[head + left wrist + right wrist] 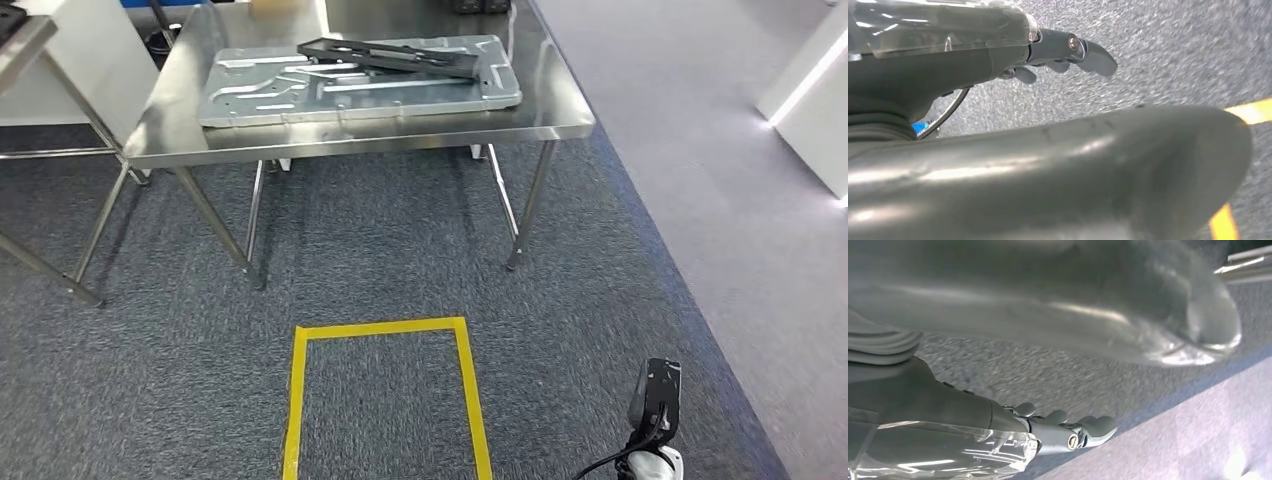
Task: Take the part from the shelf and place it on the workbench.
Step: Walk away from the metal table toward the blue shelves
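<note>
One black part (395, 55) (on one workbench (560, 105)).

Bright, even overhead light, glare on the steel workbench (560, 115), blurred wrist close-ups.

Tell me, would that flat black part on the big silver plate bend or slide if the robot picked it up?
The flat black frame-shaped part looks rigid, probably metal or hard plastic, so it likely stays stiff. It lies on the ribbed silver sheet-metal panel, smooth on smooth, so a push might slide it. Long and thin, it could tilt if gripped at one end.

Black part (400, 55); silver workbench (560, 110); yellow tape (385, 328).
</note>
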